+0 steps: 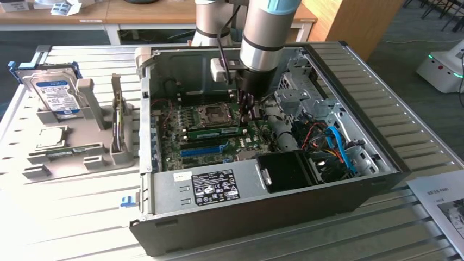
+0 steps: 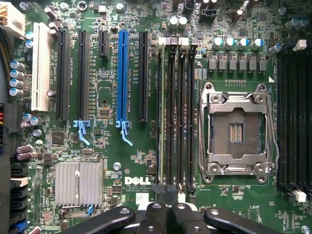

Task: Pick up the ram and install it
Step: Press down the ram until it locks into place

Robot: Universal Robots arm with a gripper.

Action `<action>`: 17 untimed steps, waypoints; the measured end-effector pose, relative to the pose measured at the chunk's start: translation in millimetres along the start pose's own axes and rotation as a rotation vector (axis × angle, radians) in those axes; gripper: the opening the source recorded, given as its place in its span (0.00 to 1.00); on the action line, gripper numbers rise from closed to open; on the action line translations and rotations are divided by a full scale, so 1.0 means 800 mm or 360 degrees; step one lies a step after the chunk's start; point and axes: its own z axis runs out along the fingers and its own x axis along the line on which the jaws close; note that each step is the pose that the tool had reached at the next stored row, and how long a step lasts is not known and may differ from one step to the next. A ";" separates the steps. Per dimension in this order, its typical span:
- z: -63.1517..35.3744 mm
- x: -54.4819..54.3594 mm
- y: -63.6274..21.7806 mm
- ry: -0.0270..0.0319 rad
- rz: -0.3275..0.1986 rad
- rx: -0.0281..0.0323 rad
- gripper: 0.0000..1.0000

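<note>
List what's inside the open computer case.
Inside the computer case: a green motherboard with an empty CPU socket, a blue slot, a ram stick seated, and blue cables. The gripper hangs over the board, hiding what lies beneath it.

Robotics lab or workshop, opened computer case stood on slatted metal bench, wooden desks behind the case, white mobile robot near it.
</note>
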 end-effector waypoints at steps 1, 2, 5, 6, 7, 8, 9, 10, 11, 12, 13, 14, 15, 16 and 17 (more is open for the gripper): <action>0.000 0.000 0.000 -0.00001 0.0000 0.00000 0.10; 0.001 0.000 0.000 -0.00001 0.0000 -0.00001 0.10; 0.002 0.000 0.000 0.00000 0.0000 0.00000 0.10; 0.002 0.000 0.000 0.00000 0.0000 0.00000 0.10; 0.002 0.000 0.000 0.00003 0.0000 0.00000 0.10; 0.002 0.000 0.000 0.00004 0.0000 -0.00002 0.10; 0.002 0.000 0.000 0.00005 0.0000 -0.00002 0.10; 0.002 0.000 0.000 0.00004 0.0000 -0.00001 0.10; 0.002 0.000 0.000 0.00002 0.0000 -0.00001 0.10; 0.003 0.000 0.000 0.00001 0.0000 -0.00001 0.10; 0.003 0.000 0.000 0.00000 0.0000 0.00000 0.10; 0.003 0.000 0.000 -0.00002 0.0000 0.00000 0.10; 0.003 0.000 0.000 -0.00004 0.0000 0.00001 0.10; 0.004 0.000 0.000 0.00000 0.0000 0.00000 0.10; 0.004 0.000 0.000 0.00002 0.0000 -0.00001 0.10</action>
